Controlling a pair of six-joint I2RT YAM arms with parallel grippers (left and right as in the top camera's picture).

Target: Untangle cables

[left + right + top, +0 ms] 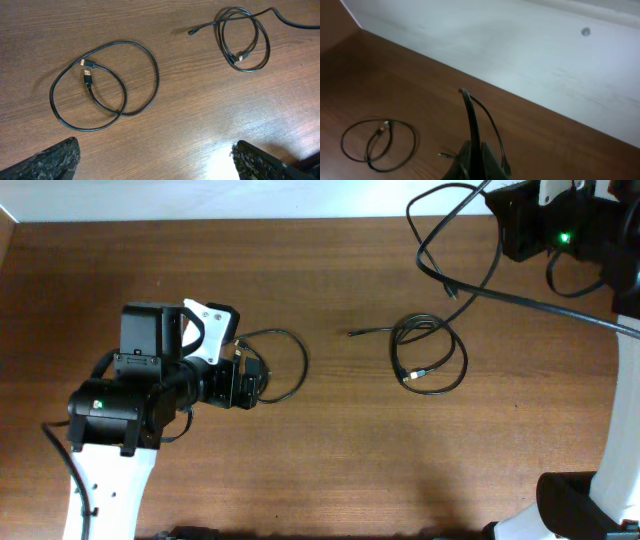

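Observation:
A black cable (283, 358) lies in a loose double loop on the wooden table, and its two plugs show inside the loop in the left wrist view (88, 75). My left gripper (248, 383) hovers over the loop's left side, open and empty, its fingertips at the bottom corners of its wrist view (155, 162). A second black cable lies coiled (432, 352) mid-right, one end pointing left; it also shows in the left wrist view (245, 40). My right gripper (500, 200) is raised at the far right, shut on a black cable (471, 120) that arcs down toward that coil.
A thick black cable (560, 310) runs across the right side of the table toward the right arm's base. The white wall (520, 50) borders the table's far edge. Bare wood (350, 450) lies between and in front of the two coils.

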